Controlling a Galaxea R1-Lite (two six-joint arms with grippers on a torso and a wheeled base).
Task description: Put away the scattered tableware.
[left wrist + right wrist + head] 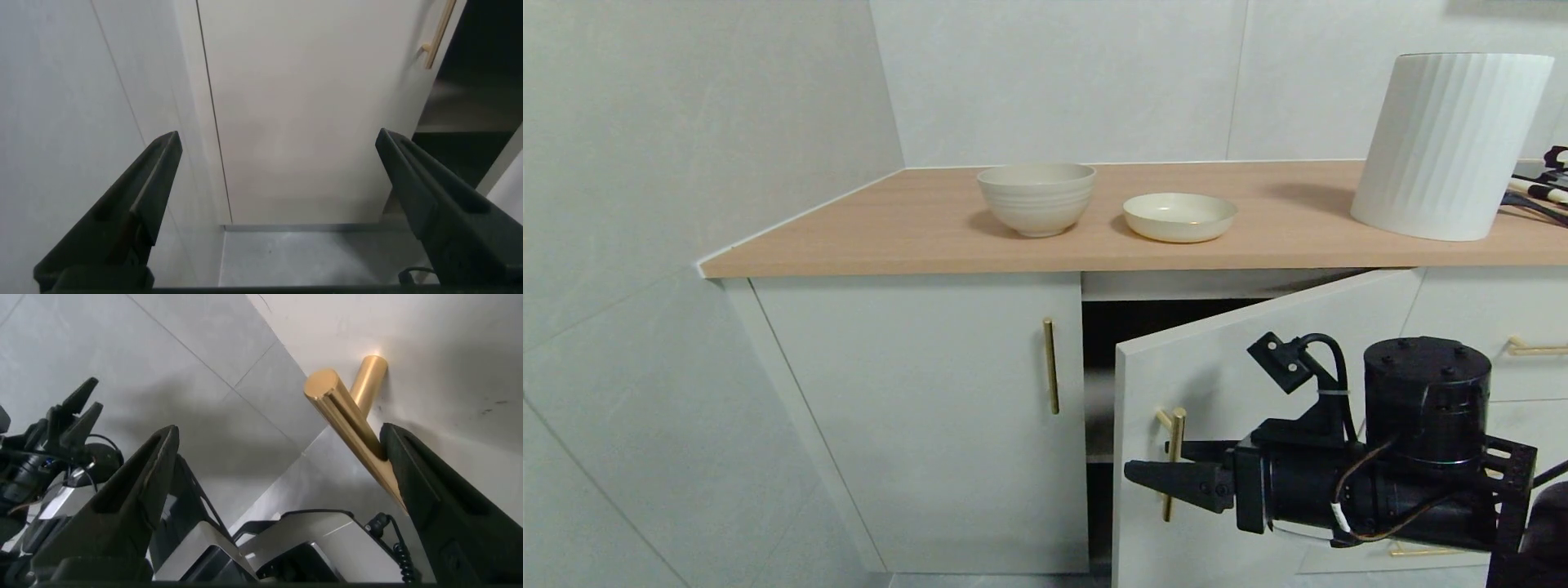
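Cabinet interior (1160,322) behind the open door (1217,384) is dark, contents can't be told. Door handle (1174,490) partly covered by right gripper (1146,458) fingers; in right wrist view its lower end runs behind a finger (441,506). Dark cables or tools (1539,192) on the surface (890,229) cut off at the edge, partly behind white ribbed container (1450,147), unidentifiable.

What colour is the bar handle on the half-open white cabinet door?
Shiny gold, like brass. The metal bar handle shows best in the right wrist view.
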